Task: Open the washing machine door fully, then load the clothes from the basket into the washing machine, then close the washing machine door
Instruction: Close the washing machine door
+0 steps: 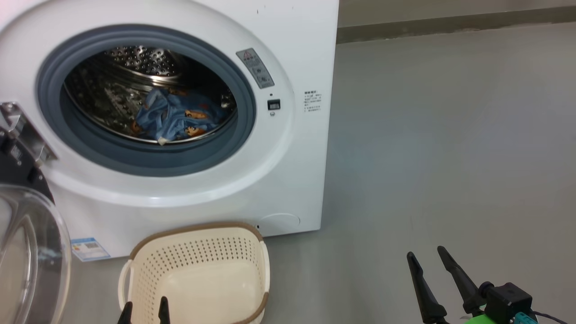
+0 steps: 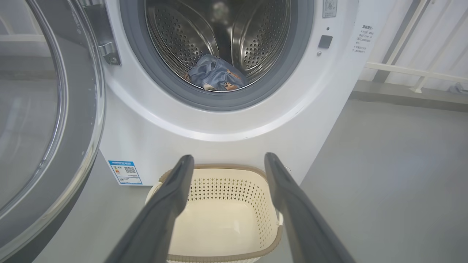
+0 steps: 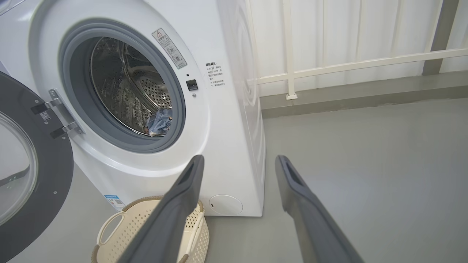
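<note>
The white washing machine stands with its door swung wide open to the left on its hinge. Blue clothes with orange prints lie inside the steel drum. In front of the machine the cream basket sits on the floor with nothing in it. My left gripper hovers open over the basket's near edge. My right gripper is open over bare floor to the right, holding nothing.
Grey floor stretches to the right of the machine. A white railing and a wall run behind. A blue label sits on the machine's lower left front.
</note>
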You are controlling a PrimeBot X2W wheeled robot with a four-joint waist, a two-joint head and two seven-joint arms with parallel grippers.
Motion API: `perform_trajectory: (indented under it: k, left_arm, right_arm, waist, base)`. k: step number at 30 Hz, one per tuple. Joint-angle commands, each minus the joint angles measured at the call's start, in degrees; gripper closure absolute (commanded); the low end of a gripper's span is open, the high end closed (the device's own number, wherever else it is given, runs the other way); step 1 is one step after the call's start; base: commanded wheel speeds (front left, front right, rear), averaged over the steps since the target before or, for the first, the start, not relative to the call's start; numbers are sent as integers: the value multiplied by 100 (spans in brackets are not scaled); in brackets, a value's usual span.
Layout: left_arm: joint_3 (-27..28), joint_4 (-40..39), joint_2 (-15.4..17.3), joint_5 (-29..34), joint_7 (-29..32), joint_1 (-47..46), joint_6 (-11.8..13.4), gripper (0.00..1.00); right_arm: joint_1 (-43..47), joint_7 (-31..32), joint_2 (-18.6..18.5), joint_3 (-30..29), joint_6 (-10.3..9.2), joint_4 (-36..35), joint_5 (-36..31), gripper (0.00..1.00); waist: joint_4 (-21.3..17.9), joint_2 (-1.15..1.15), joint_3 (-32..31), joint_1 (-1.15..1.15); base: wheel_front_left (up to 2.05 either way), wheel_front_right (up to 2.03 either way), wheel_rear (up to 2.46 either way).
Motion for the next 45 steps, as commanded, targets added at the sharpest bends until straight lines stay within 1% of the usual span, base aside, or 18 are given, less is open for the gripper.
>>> perform_trajectory:
  k: [1, 9, 19, 21, 25, 31, 39, 40, 45]
  left_arm:
    - [158, -134, 50, 41, -37, -111, 10, 0]
    - [146, -153, 50, 71, -37, -102, 28, 0]
    - [142, -138, 50, 62, -37, -100, 37, 0]
    - [138, -127, 50, 74, -37, -109, 26, 0]
    - [172, -111, 50, 122, -37, -135, 10, 0]
    - [183, -120, 50, 144, -37, -90, 36, 0]
    - [176, -131, 50, 161, -37, 71, 90, 0]
    - [176, -131, 50, 161, -37, 71, 90, 0]
    - [184, -119, 50, 178, -37, 162, 113, 0]
  right_arm:
    - [-82, -27, -53, 126, 9, -119, 9, 0]
    - [-78, -27, -74, 144, 9, -118, 11, 0]
    - [-59, -27, -61, 127, 9, -126, 5, 0]
    - [-55, -27, -57, 112, 9, -128, 2, 0]
    - [-53, -27, -63, 69, 9, -130, -9, 0]
    - [-108, -27, -68, 142, 9, -115, 8, 0]
    - [-144, -27, -75, 300, 9, -49, 59, 0]
    - [-144, -27, -75, 300, 9, -49, 59, 0]
    - [-132, -27, -42, 372, 9, -20, 87, 0]
  waist:
    - [-1, 0, 4, -1]
    - [-1, 0, 28, -1]
    - [15, 0, 32, -1]
    - [44, 0, 33, -1]
    - [223, 0, 39, -1]
    - [740, 0, -4, -1]
    - [1780, 0, -125, -1]
    - [1780, 0, -125, -1]
    - [2469, 0, -228, -1]
  base:
    - [-188, 186, 2]
    - [-129, 129, 1]
    - [-18, 18, 0]
    - [0, 0, 0]
    - [0, 0, 0]
    - [0, 0, 0]
    - [0, 0, 0]
    - [0, 0, 0]
    - [0, 0, 0]
